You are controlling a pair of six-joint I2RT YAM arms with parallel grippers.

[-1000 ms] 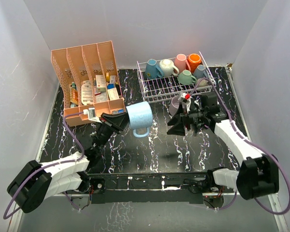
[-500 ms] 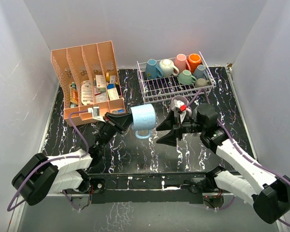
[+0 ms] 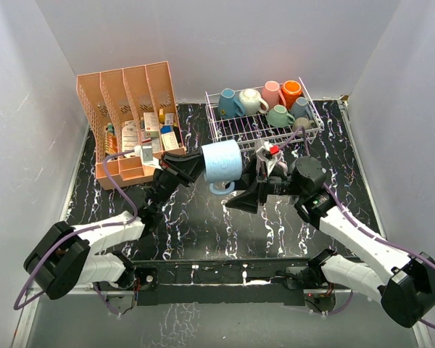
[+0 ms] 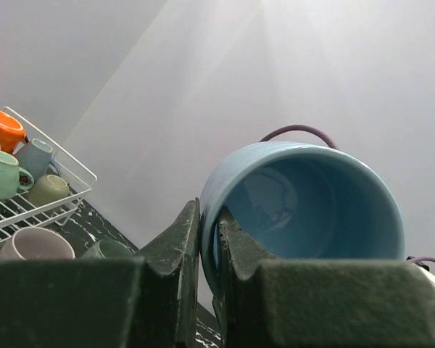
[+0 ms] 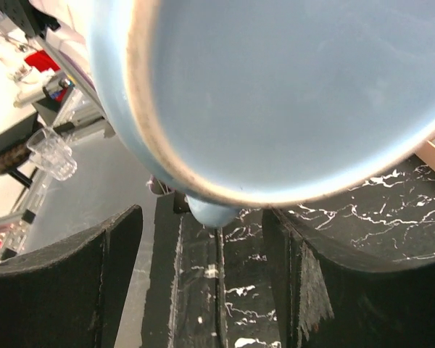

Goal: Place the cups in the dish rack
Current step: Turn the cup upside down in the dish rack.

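The left gripper [image 4: 206, 217] is clamped on the rim of the blue mug [image 3: 221, 161], holding it sideways in the air short of the rack [image 3: 235, 138]. The right gripper [image 5: 203, 217] moves in with jaws spread just under the mug's base, probably for a handover toward its own side. Below lies a black, white-veined table [image 3: 203, 225], boxed in by plain white walls [image 3: 203, 43].
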